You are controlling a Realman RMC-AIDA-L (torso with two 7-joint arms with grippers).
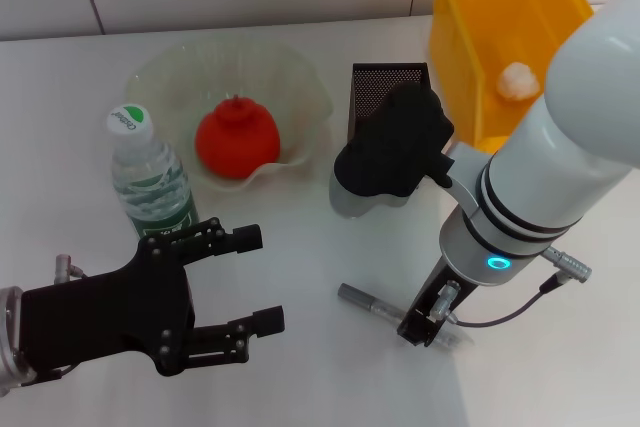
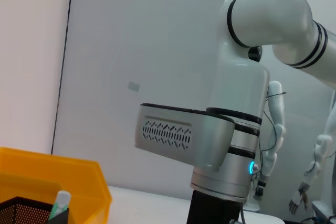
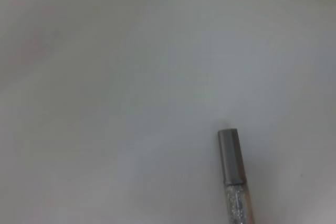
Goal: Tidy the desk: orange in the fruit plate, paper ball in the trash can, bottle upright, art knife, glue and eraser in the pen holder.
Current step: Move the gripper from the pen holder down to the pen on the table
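1. The orange (image 1: 236, 139) sits in the fruit plate (image 1: 300, 77).
2. The paper ball (image 1: 517, 79) lies in the trash can (image 1: 470, 27).
3. The bottle (image 1: 150, 179) stands up beside the plate.
4. The right gripper (image 1: 425, 325) is down at a grey pen-like stick (image 1: 372, 301) on the table (image 1: 300, 367); I cannot tell if it is clamped.
5. The left gripper (image 1: 262, 280) hangs near the bottle, fingers apart, holding nothing.
6. The pen holder (image 1: 385, 87) stands next to the trash can.

Orange (image 1: 236, 139) in fruit plate (image 1: 300, 82); bottle (image 1: 150, 175) upright; paper ball (image 1: 517, 79) in trash can (image 1: 470, 37).
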